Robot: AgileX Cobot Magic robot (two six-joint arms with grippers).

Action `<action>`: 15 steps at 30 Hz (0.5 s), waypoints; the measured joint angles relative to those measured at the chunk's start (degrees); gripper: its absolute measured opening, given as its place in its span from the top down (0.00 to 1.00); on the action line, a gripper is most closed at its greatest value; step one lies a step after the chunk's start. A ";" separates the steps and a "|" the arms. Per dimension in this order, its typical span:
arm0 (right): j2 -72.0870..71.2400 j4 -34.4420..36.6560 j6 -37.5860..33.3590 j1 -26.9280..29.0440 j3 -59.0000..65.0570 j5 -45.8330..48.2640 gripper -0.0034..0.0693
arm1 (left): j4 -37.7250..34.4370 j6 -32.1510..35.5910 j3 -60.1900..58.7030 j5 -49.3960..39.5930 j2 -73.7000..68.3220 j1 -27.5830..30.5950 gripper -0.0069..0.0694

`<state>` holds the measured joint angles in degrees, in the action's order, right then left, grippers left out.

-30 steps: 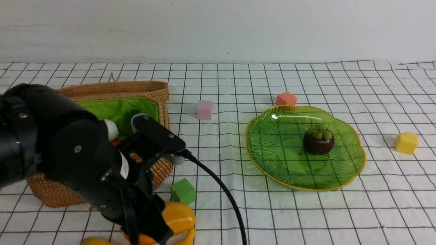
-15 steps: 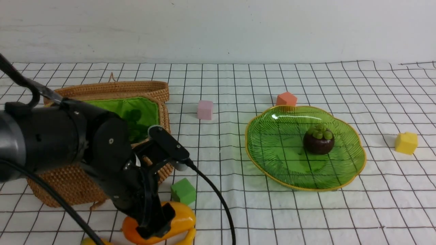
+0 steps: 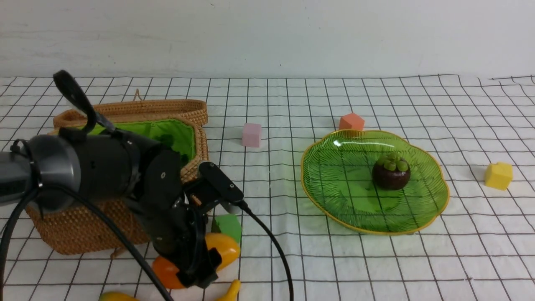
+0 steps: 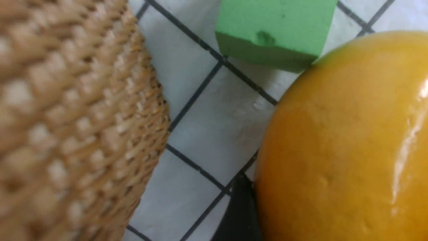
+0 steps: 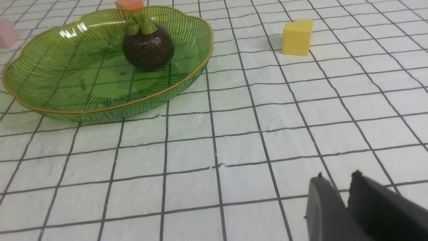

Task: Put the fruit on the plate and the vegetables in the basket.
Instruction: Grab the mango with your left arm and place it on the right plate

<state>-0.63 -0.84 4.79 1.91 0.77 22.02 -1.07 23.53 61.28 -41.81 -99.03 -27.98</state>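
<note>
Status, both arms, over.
Left gripper astride mango, grip unconfirmed. Right gripper nearly shut, empty. Mangosteen on plate; banana not yet. Green cube, basket crowd mango.

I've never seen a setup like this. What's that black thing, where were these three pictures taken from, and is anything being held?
It is a robot with two arms, each ending in a two-fingered gripper. The wide picture looks forward from between the arms; the other two come from cameras on the wrists. On the white checked cloth sit a tan woven wicker basket, a translucent green glass plate holding a dark purple mangosteen, a yellow banana and four coloured cubes. The left gripper straddles an orange-yellow oval mango beside the basket; whether it grips is unclear. The right gripper, nearly closed, holds nothing.
</note>
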 joint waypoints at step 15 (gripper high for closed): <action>0.00 0.00 0.00 0.00 0.00 0.00 0.74 | -21.08 15.02 24.32 -12.62 -0.99 -3.37 0.15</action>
<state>-0.63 -0.84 4.79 1.91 0.77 22.02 -22.14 38.55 85.60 -54.43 -100.02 -31.35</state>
